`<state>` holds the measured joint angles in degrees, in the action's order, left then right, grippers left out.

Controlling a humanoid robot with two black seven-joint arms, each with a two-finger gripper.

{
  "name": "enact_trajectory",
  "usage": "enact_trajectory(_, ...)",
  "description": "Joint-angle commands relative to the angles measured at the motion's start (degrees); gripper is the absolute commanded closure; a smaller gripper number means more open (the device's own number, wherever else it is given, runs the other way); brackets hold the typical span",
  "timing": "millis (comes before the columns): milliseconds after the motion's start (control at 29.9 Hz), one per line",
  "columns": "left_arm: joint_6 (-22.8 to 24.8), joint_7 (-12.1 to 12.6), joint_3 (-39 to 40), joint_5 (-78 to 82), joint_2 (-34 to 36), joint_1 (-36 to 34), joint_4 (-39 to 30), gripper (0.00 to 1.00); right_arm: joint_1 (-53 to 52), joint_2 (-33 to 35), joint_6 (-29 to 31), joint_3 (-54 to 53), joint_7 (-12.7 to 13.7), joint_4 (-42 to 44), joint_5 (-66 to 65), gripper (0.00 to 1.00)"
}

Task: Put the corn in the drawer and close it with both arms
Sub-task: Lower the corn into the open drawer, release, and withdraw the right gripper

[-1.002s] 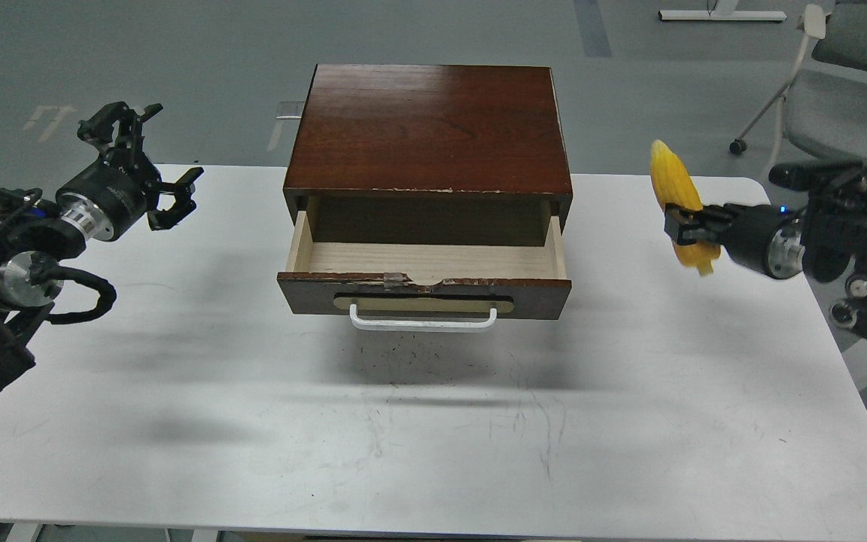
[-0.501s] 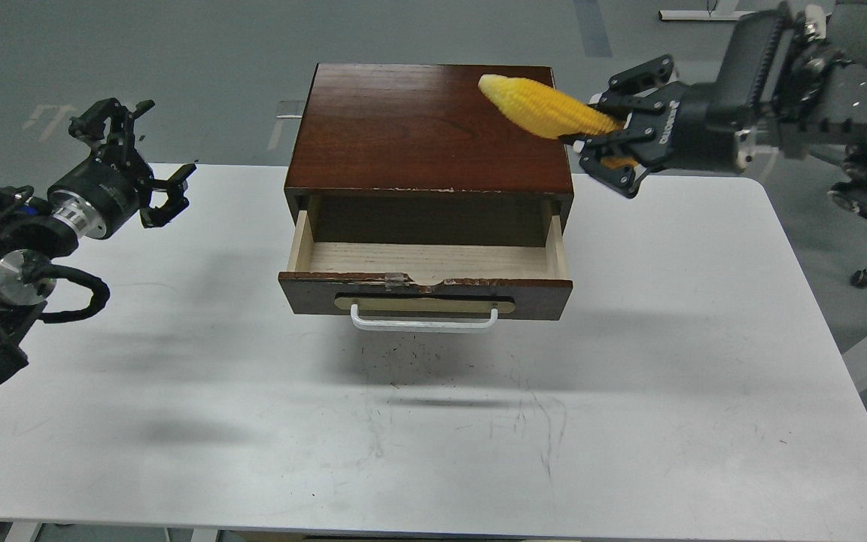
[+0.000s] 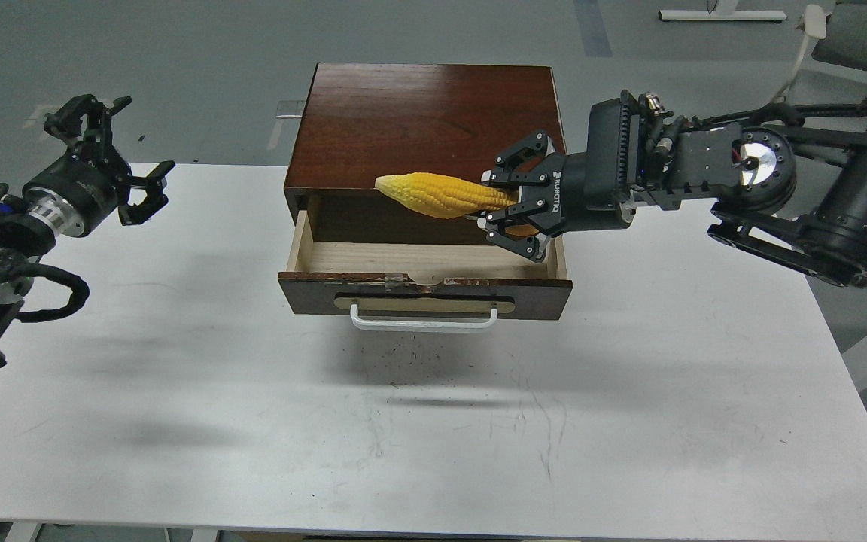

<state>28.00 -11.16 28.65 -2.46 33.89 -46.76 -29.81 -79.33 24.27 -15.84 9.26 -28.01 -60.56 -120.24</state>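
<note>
Counting from the head view, the only view here: one corn [image 3: 439,195], one drawer [image 3: 424,280], one brown cabinet [image 3: 427,128] housing it, one white desk [image 3: 433,421], and two black arms, each ending in a two-fingered hand.

Reaching in from the right edge, the right hand [image 3: 500,205] is clamped on the thick end of the corn. That cob lies nearly level, its pointed tip aimed left, hanging in the air above the back part of the open drawer, in front of the cabinet's lower front edge, touching neither as far as can be seen. White lettering reading "ROBOTIQ" runs along the side of this hand's body; no other writing is legible.

Pulled out toward the viewer, the drawer shows a pale wooden floor with nothing lying on it. Its front carries one white bar handle [image 3: 424,321] on one tan plate, and its top edge is chipped near the middle.

Off to the far left, the left hand [image 3: 114,162] hovers above the desk's left edge, fingers spread wide and gripping nothing, well apart from the drawer.

One grey chair [image 3: 859,34] stands partly visible at the upper right.
</note>
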Motion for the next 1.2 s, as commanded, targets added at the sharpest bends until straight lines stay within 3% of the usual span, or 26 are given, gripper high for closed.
enact_trajectory(0,0.0,0.0,0.0,0.0,1.2,0.0,0.0,0.02,1.2,-3.0,-0.3,0.0,0.0,2.1,0.0,0.76)
enact_trajectory(267,0.0,0.0,0.0,-0.1,1.3,0.1,0.0,0.02,3.5,-4.4,-1.0,0.0,0.0,2.2,0.1,0.42)
enact_trajectory(401,0.0,0.0,0.0,-0.1,1.3,0.1,-0.1,0.02,4.5,-4.4,-1.2,0.0,0.0,2.1,0.1,0.16)
enact_trajectory(501,0.0,0.0,0.0,-0.1,1.3,0.1,0.0,0.02,4.5,-4.1,-1.2,-0.3,0.0,2.1,0.3,0.05)
enact_trajectory(936,0.0,0.0,0.0,-0.1,1.3,0.1,0.0,0.02,4.7,-4.5,-2.7,-5.0,0.0,2.1,1.9,0.02)
enact_trajectory(1169,0.0,-0.1,0.1,-0.1,1.3,0.0,0.0,0.02,1.6,-4.8,-1.4,-12.2,0.0,0.5,20.0,0.02)
